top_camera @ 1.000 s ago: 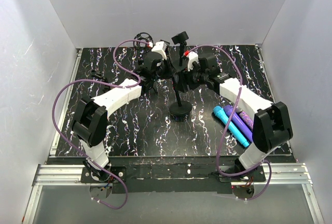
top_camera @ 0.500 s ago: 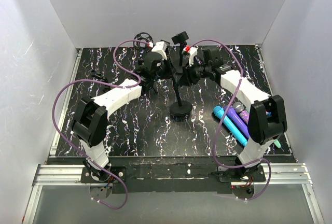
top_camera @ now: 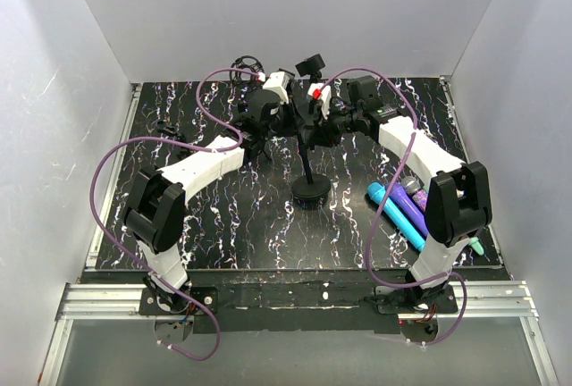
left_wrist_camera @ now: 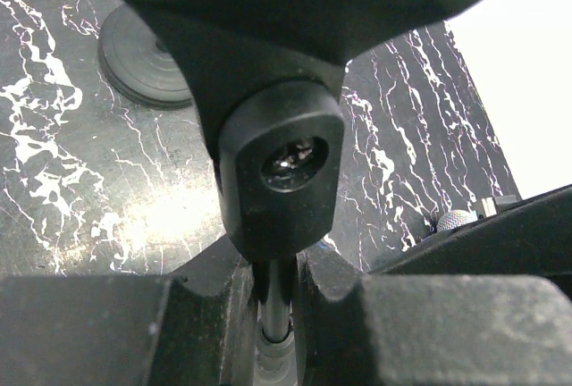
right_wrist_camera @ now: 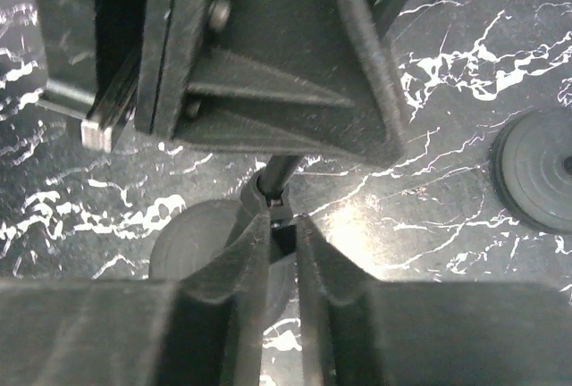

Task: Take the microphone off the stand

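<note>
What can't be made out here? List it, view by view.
Top view: the grip on the stand, hidden by the left arm and right arm.
Top view: green item, mostly behind the right arm.
Left wrist: pole above the fingers, covered by a blurred clip.
Every view: no microphone identifiable on the stand.

- Hides the stand (top_camera: 309, 191) pole's upper half behind the left gripper (top_camera: 293, 122) and right gripper (top_camera: 313, 127), top view.
- Blurs a black block (left_wrist_camera: 281, 167) close up and cuts its top off, left wrist view.
- Leaves a teal thing (top_camera: 476, 246) mostly under the right arm.
</note>
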Motion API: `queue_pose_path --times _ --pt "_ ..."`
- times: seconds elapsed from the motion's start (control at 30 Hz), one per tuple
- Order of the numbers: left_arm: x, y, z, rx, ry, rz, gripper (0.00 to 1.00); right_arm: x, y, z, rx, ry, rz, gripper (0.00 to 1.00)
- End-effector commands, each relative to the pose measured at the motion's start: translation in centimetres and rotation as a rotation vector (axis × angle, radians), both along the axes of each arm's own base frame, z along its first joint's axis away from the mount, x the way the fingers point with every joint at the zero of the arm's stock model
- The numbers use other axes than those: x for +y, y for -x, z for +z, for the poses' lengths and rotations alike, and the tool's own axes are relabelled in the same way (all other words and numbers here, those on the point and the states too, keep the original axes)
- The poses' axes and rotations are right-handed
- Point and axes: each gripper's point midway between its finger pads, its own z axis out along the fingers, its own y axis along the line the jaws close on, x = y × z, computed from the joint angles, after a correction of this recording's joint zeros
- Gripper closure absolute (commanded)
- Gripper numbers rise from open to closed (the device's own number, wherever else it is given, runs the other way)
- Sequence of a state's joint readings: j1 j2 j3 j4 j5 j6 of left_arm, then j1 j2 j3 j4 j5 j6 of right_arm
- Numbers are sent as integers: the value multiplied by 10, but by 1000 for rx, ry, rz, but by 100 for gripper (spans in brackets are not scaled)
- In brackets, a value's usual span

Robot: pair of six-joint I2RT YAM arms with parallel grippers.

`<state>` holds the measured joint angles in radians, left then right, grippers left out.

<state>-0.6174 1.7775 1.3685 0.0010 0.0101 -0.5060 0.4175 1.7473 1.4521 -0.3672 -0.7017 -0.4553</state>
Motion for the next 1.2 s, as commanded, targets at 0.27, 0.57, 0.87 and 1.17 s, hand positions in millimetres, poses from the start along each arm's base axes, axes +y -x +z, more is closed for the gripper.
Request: queue_pose_path --times 0.27,0.57,0.87,1.17 --pt "-7 4 14 -12 25 -31 100 -6 5 1 -36 63 50 63" --pt "-7 2 15 -17 22 -29 100 -2 18 1 -217 115 181 86" --pt "-16 2 18 -33 41 -69 100 4 55 10 -1396 53 403 98" --pt "-34 6 41 -210 7 -249 100 -27 39 26 -1326 165 258 51"
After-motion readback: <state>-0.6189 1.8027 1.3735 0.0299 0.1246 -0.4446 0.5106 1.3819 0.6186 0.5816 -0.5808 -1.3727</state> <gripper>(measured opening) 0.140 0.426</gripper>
